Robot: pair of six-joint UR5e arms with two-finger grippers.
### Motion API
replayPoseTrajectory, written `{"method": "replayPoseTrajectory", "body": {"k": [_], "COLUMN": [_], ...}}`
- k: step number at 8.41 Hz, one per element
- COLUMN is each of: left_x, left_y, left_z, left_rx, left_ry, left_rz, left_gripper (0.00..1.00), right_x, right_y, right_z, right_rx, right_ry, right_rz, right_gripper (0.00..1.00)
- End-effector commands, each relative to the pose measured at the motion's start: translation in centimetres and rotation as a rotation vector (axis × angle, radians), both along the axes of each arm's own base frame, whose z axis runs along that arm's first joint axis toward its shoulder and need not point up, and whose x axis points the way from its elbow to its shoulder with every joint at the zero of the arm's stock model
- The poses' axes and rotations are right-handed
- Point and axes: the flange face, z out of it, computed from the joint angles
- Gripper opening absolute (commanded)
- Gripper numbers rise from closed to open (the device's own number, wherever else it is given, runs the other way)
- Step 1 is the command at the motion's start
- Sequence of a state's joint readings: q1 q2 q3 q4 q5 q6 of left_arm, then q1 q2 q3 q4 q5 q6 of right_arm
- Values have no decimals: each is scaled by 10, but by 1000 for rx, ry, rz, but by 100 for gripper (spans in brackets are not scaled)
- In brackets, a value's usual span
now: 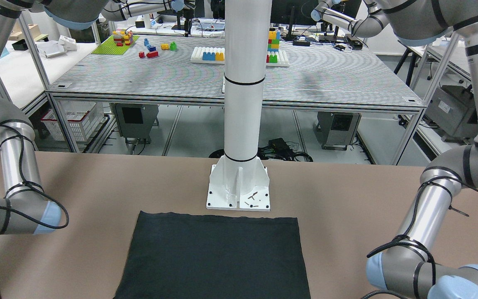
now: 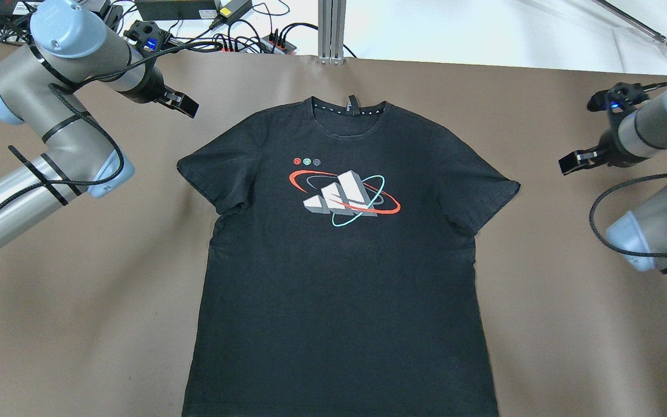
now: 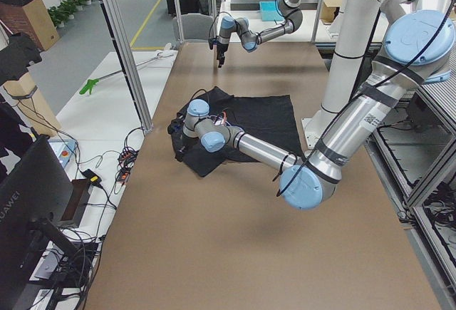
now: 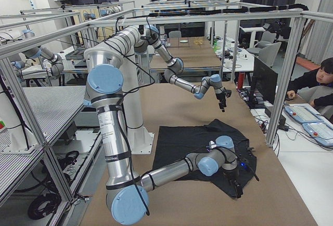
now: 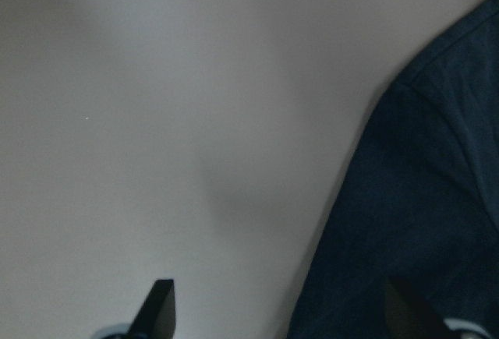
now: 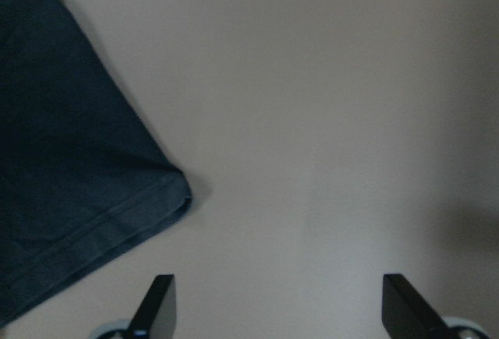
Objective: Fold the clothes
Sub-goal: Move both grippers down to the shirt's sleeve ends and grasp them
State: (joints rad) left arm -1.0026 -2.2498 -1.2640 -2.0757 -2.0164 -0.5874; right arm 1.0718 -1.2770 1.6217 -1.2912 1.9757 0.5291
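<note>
I am looking at a robotics lab w/ several stations: aluminium frame (image 4: 284, 80) around my bench (image 2: 79, 324), other robot arms (image 1: 338, 17) behind, toy bricks (image 1: 152, 50) on a slatted bench (image 1: 326, 79), monitor (image 3: 28, 203), cables (image 2: 241, 40), and a person (image 4: 322, 78) sitting at control pendants (image 4: 302, 114).

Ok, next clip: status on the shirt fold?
Left gripper open at one sleeve; right gripper open beside the other. Black T-shirt spread flat, print up, unfolded. White pole base close to the hem.
</note>
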Motion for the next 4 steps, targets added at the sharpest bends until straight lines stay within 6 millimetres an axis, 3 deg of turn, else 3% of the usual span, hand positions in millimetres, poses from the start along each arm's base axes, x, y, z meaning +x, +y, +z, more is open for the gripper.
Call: {"method": "replayPoseTrajectory", "body": {"k": [1, 2, 4], "left_x": [16, 18, 55], "left_y": [-9, -4, 20], "left_z": [81, 83, 84], "left_rx": [-48, -73, -97], "left_ry": [78, 104, 130], "left_rz": [30, 17, 45], "left_gripper": [94, 94, 94], "right_x": [-66, -66, -66], "right_y": [2, 2, 2], "right_z": [11, 10, 10], "right_rx": [23, 32, 34], "right_ry": [-59, -59, -59], "right_rz": [40, 35, 30], "right_gripper": [94, 94, 94]}}
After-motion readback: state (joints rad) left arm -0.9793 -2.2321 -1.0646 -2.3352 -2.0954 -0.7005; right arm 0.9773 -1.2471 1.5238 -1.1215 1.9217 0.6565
